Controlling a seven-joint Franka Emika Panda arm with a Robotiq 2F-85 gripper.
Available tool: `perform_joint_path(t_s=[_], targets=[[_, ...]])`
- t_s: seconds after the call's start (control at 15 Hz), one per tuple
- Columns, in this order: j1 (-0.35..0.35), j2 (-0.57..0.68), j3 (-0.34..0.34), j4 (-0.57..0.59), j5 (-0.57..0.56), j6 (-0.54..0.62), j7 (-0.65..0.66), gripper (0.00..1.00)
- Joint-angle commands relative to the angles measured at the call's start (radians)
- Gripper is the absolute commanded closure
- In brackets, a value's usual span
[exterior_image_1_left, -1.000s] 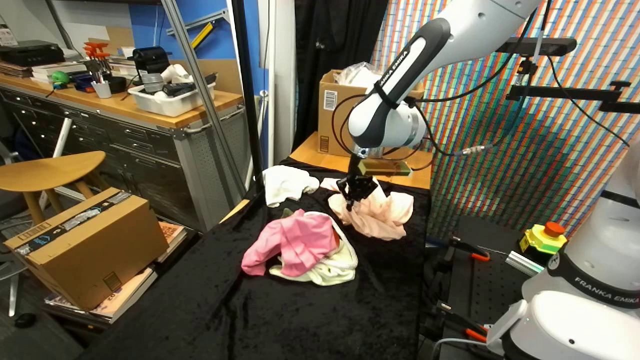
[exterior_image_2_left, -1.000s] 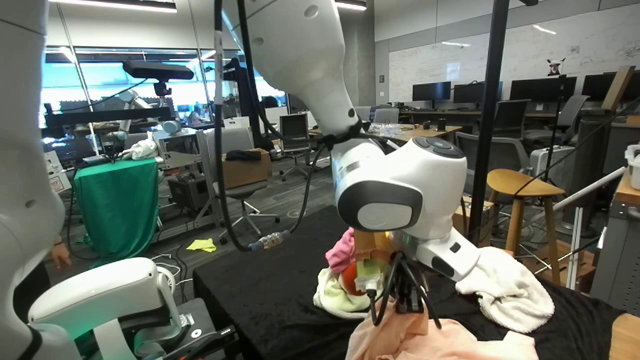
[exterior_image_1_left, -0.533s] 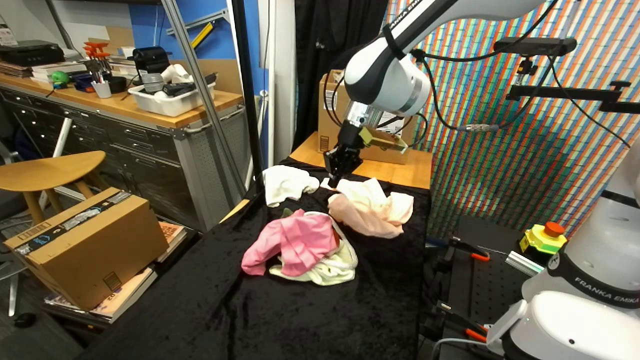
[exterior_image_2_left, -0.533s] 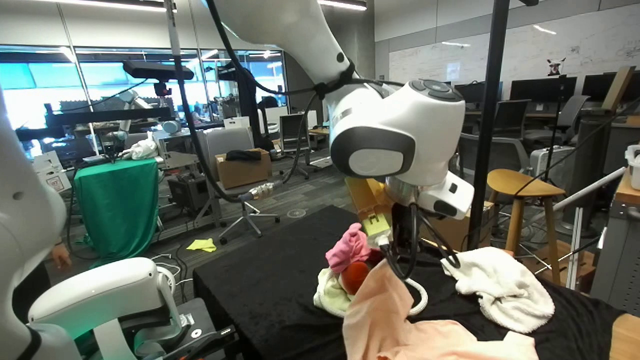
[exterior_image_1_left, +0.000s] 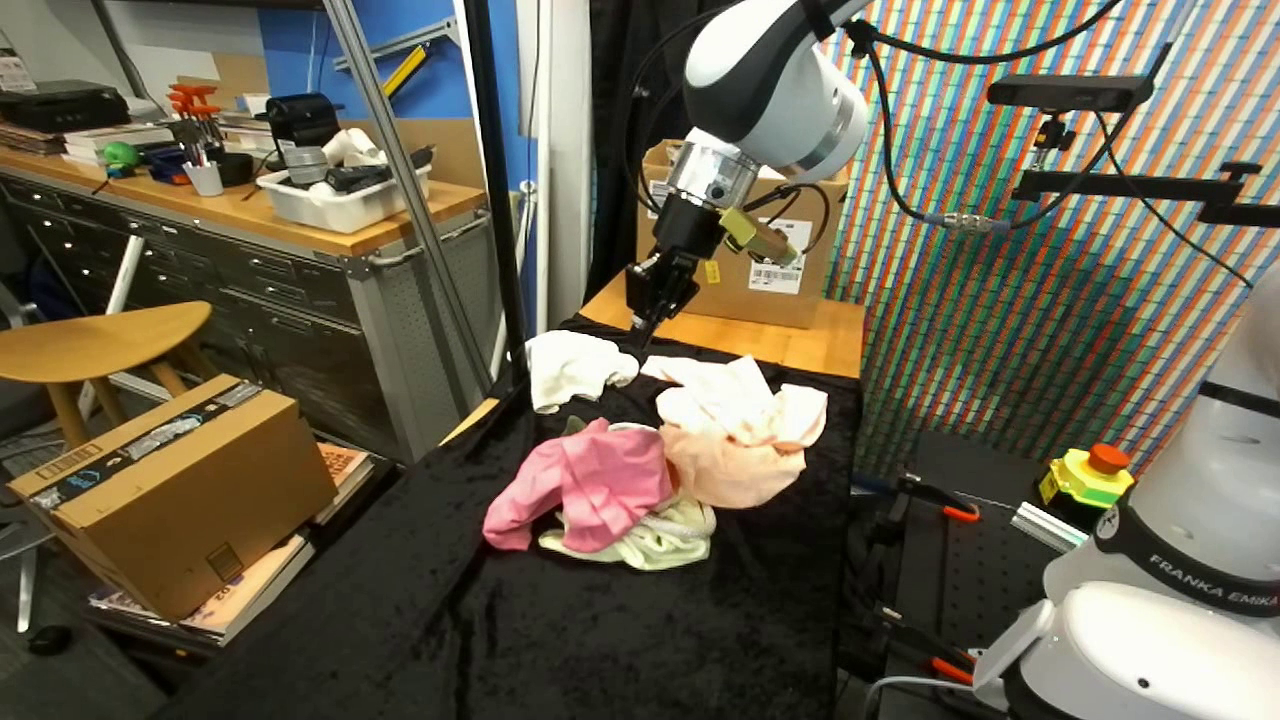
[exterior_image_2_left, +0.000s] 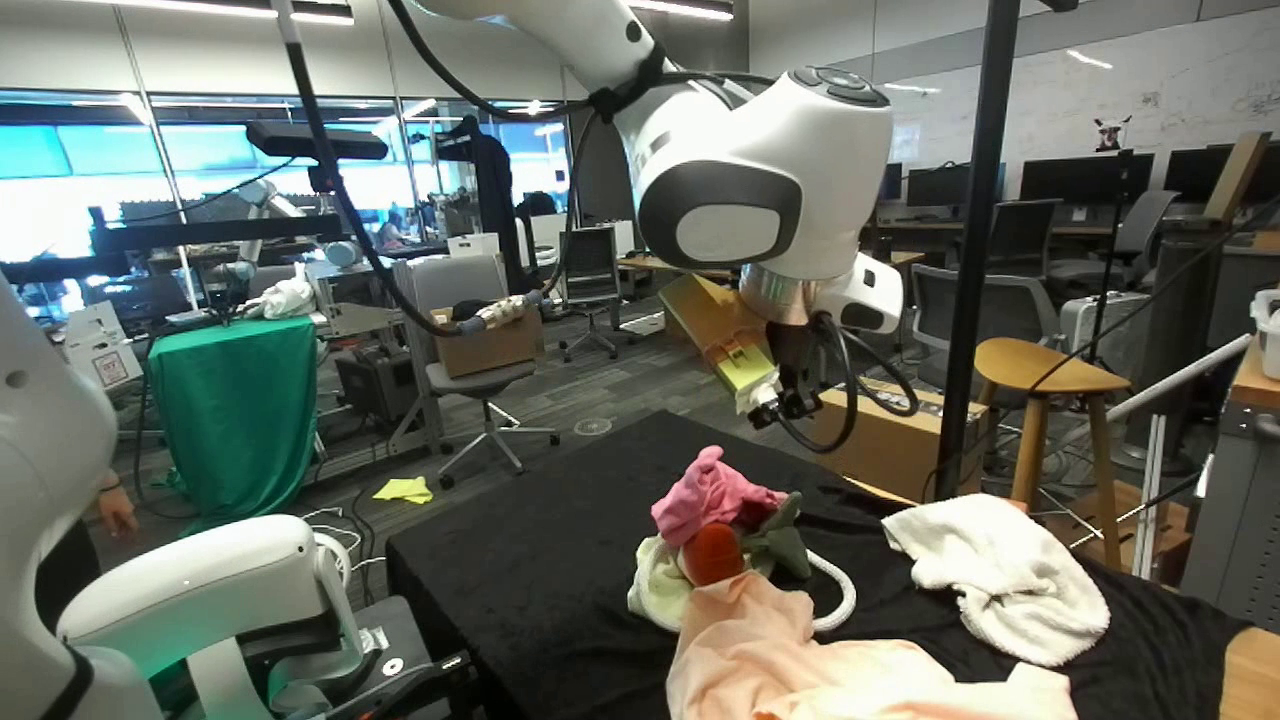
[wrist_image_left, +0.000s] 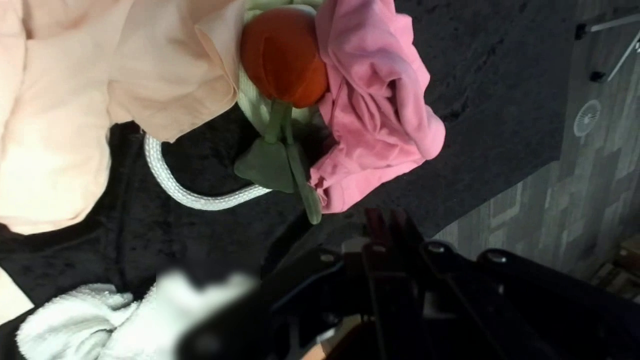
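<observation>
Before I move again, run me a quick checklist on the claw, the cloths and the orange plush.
1. Claw carrying no cloth: ok, none hangs from it.
2. Claw open: not ok, it looks shut.
3. Claw off the cloths: ok, it hangs above them in both exterior views.
4. White towel apart from peach cloth: ok, black cover shows between in the wrist view.
5. Orange plush separated from pink cloth: not ok, no gap shows there.
6. Plush underside unsnagged: cannot tell, hidden.
</observation>
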Motion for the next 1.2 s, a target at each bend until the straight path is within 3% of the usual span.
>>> perform_joint_path(t_s=[0.0, 0.13, 0.6, 1.13], targets=[[0.029, 0.010, -0.041, 0.010, -0.027, 0.010, 0.003, 0.65], [0.030, 0.037, -0.060, 0.003, -0.061, 0.072, 0.049, 0.56], [-0.013, 0.130, -0.143, -0.066, -0.157, 0.187, 0.222, 0.02], [-0.066, 0.155, -0.211, -0.192, -0.184, 0.237, 0.381, 0.00]])
